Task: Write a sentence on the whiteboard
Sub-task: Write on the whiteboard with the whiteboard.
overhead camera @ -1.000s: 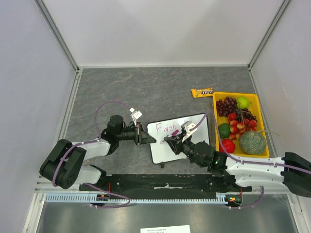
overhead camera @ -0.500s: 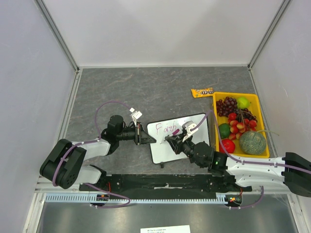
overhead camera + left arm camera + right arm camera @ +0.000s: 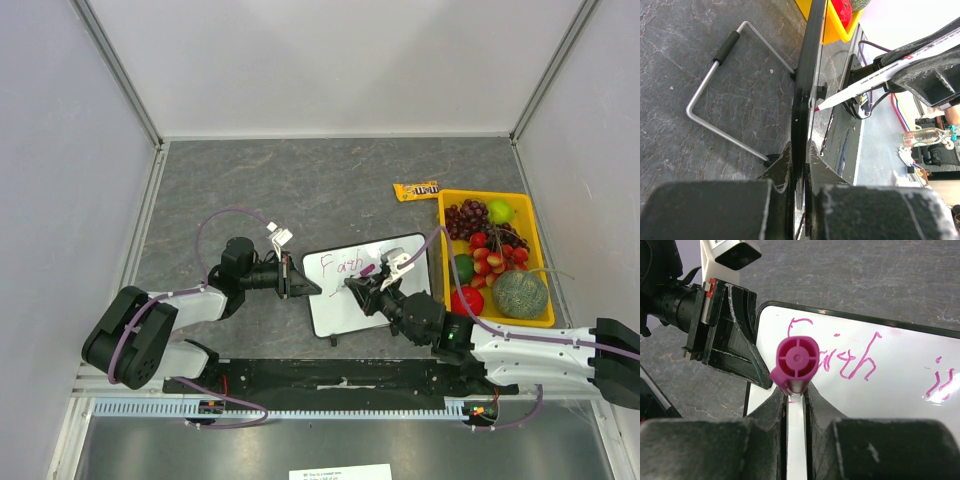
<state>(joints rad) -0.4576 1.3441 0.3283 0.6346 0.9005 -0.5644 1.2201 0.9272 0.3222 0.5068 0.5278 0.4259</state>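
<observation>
Quick rundown, going by the overhead view. At 3 o'clock from the whiteboard (image 3: 345, 312) sits a yellow tray (image 3: 482, 192) of fruit: grapes (image 3: 464, 216), a melon (image 3: 520, 293) and some red and green pieces. It's just beside the board's right edge. A candy packet (image 3: 415, 189) lies at the tray's 11 o'clock corner, well clear of the board. The right forearm crosses in front of the tray's near left corner and hides a bit of it.

The board is on the grey table (image 3: 300, 190), about centre and near the arms. Its long axis runs roughly 9 to 3, with the right end tipped slightly toward 2. The sentence (image 3: 340, 267) follows that line. So far it reads "Faith", plus an "i" further right in the right wrist view. The left wrist view has the board edge-on, and a wire leg (image 3: 725, 95) sticks out from its back.

The left arm lies low and points at 3 o'clock. The left gripper (image 3: 303, 285) is clenched on the board's left edge. The right arm reaches in from the 4 o'clock corner toward 10. The right gripper (image 3: 366, 290) is over the board's middle, clamped on a marker (image 3: 797, 359) whose pink butt end faces the wrist camera. In the left wrist view the tip touches the board's face.
</observation>
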